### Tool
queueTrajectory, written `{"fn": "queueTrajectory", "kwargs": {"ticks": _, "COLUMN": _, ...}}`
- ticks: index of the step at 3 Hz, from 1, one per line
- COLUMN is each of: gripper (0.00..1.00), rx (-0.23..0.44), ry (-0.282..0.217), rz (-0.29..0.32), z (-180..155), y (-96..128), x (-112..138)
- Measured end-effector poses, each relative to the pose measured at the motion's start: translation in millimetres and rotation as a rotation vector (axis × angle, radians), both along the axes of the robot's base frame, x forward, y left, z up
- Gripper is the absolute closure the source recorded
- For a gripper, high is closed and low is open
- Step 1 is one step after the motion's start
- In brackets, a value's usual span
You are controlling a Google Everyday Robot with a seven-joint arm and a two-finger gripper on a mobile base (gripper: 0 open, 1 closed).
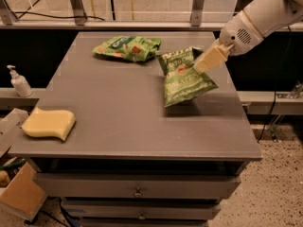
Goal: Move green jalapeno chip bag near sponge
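Nearest the camera, the front of the counter (118,112) shows a drawer (137,186) with a small knob, and a cardboard box (21,197) sits on the floor at the lower left. On the front left corner of the counter lies the sponge (49,123), a thick pale-yellow block with a wavy outline, flat and close to the edge. Further in and to the right of centre, the green jalapeno chip bag (184,79) hangs tilted, its top edge uppermost and its lower corner pointing down toward the surface, with a shadow under it; whether that corner touches the counter cannot be told. It is well apart from the sponge. The tool (204,61), tan in colour, is pinching the bag at its upper right corner, reaching in from the right on a white arm (258,18). Beyond, near the far edge, a brighter green bag (127,48) lies flat, just beside the held bag's top. Off to the left, on a ledge beside the counter, stands a pump bottle (20,82)
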State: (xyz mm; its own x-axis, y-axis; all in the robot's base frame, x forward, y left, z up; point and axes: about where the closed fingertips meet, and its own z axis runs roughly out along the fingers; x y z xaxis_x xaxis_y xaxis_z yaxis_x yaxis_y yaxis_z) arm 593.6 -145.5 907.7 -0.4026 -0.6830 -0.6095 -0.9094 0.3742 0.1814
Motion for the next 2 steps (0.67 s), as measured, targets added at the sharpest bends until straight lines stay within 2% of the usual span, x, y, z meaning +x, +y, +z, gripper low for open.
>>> {"fn": "queueTrajectory", "kwargs": {"ticks": 2, "gripper": 1.0, "rx": 0.015, "ry": -0.02, "rz": 0.119, "z": -1, "y": 55, "x": -43}}
